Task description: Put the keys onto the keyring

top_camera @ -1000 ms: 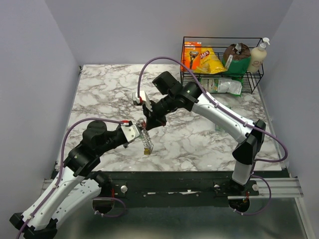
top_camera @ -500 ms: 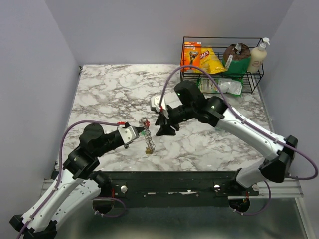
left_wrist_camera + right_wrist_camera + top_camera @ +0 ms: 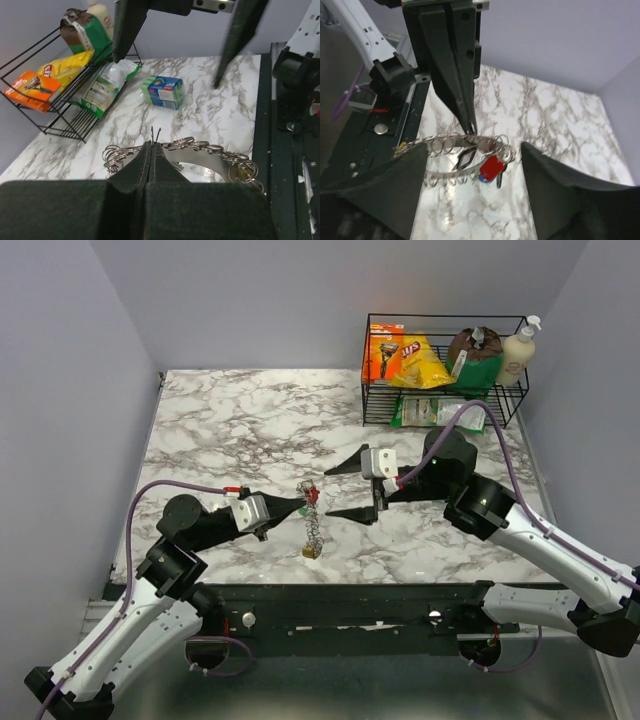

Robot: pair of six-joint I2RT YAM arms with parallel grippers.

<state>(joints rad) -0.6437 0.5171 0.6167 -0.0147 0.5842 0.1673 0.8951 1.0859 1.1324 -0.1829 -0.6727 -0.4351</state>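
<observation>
text | yellow bag [image 3: 424,368] in wire basket [image 3: 378,406]: red logo, only "ys" legible | other labels unreadable

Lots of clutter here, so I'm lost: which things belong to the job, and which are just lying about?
Job: keyring, keys, left gripper pinching the keyring, right gripper open.
Lying about: basket, chips, soap bottle, box.

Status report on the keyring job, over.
Left gripper shut on the keyring. Right gripper open, beside it, not touching. Red key on the ring. Nothing between.
</observation>
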